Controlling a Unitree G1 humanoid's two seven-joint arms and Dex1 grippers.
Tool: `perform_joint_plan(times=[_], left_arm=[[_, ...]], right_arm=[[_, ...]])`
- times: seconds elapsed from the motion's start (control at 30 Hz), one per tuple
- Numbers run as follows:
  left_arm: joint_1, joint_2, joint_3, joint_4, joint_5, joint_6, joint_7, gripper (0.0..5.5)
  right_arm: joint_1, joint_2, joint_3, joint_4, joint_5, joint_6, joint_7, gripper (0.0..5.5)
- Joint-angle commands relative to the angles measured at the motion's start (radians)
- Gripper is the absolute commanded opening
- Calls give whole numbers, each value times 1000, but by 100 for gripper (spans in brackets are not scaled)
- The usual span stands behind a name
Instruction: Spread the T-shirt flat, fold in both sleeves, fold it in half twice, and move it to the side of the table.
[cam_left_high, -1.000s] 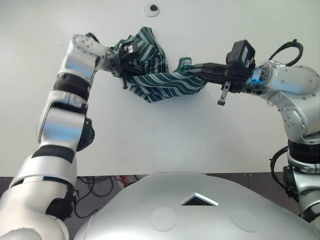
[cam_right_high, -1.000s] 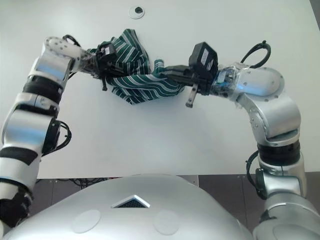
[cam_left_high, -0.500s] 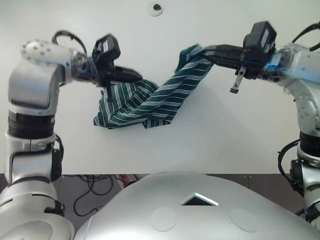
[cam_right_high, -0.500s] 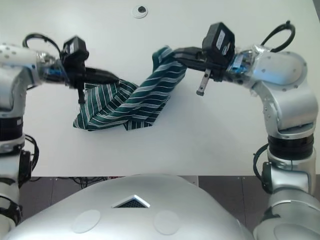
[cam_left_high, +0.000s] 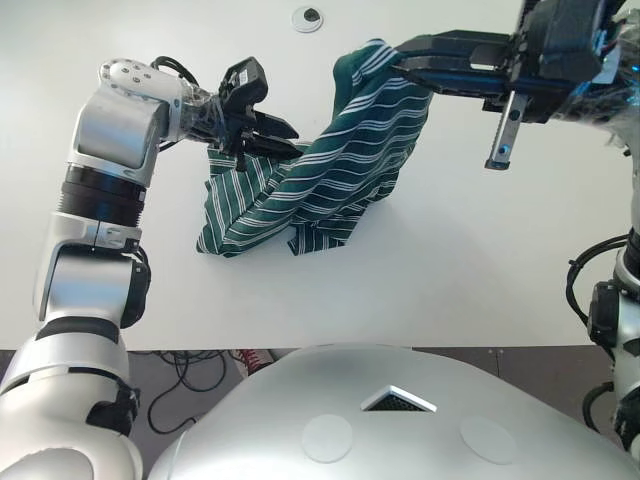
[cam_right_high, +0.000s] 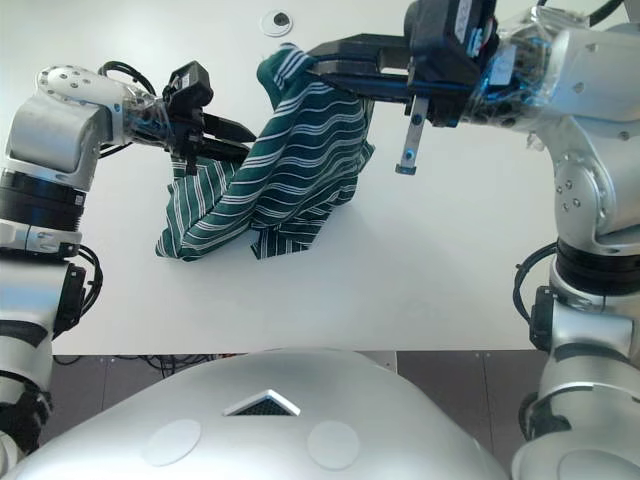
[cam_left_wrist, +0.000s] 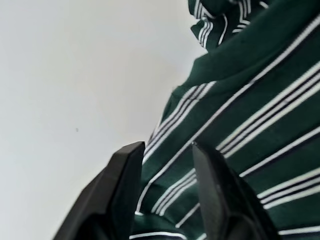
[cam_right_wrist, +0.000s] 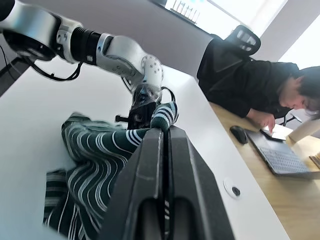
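The green, white-striped T-shirt (cam_left_high: 330, 150) hangs bunched between the two arms, above the far half of the white surface (cam_left_high: 450, 260). Its lower folds lie heaped on the surface toward 7 o'clock of the garment. The head views take in this whole span. The left end effector (cam_left_high: 285, 140) meets the cloth at about 9 o'clock, and the right end effector (cam_left_high: 400, 58) grips the raised top edge at about 1 o'clock, well off the surface. The left wrist view adds the close detail: its two dark fingers (cam_left_wrist: 125, 170) stand narrowly apart, with striped fabric visible beyond the gap between them. The right wrist view looks along its own fingers (cam_right_wrist: 160, 150), which are pressed together with a knot of cloth caught at their tips, and the left arm is at the garment beyond. A round cable port (cam_left_high: 307, 17) sits in the surface at 12 o'clock, just past the shirt.
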Motion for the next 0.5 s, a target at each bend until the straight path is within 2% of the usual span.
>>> perform_joint_plan(times=[0.03, 0.27, 0.5], left_arm=[[-61, -43, -24, 122, 28, -46, -29, 202], [-123, -112, -2, 345, 10, -25, -109, 202], [-145, -109, 17, 411, 21, -21, -175, 89]], right_arm=[[-30, -12, 7, 1, 10, 2, 16, 0], [-44, -5, 32, 25, 1, -9, 41, 0], [-24, -5, 37, 21, -13, -9, 22, 0]])
